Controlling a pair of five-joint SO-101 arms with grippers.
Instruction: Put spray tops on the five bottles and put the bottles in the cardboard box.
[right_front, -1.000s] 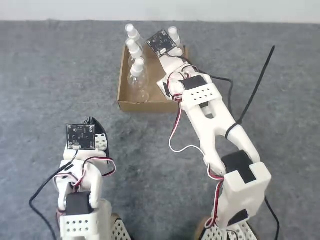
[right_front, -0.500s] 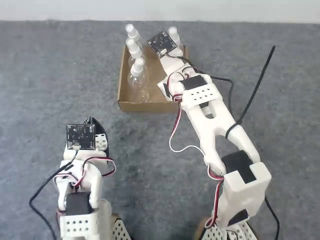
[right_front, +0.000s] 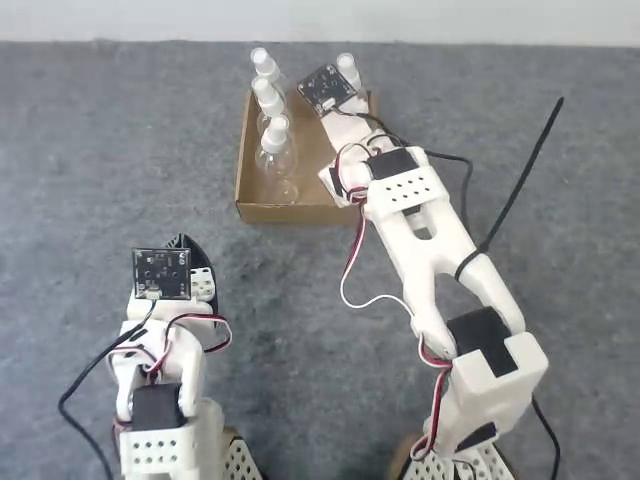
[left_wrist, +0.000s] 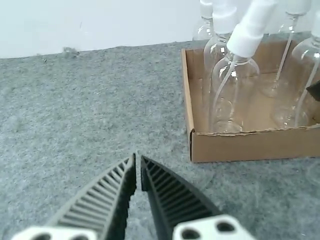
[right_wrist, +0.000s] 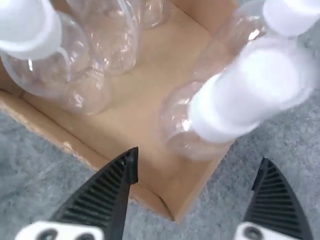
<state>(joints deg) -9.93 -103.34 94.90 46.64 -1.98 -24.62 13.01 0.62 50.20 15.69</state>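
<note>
Bottle-in-box step is still under way; the next move is to close the right gripper on a bottle.
Your left gripper (left_wrist: 138, 161) sits low over the fuzzy grey felt (right_front: 120, 130), its ribbed black fingers pressed together on nothing. The cardboard box (right_front: 243, 170) holds the bottles (right_front: 276, 150) upright: clear, round-bellied plastic with smooth white spray tops (right_wrist: 250, 90) on. Your right gripper (right_wrist: 198, 157) hangs over the box's right side, jaws spread wide either side of one capped bottle. Close gently, since the bottles look light and tippy.
</note>
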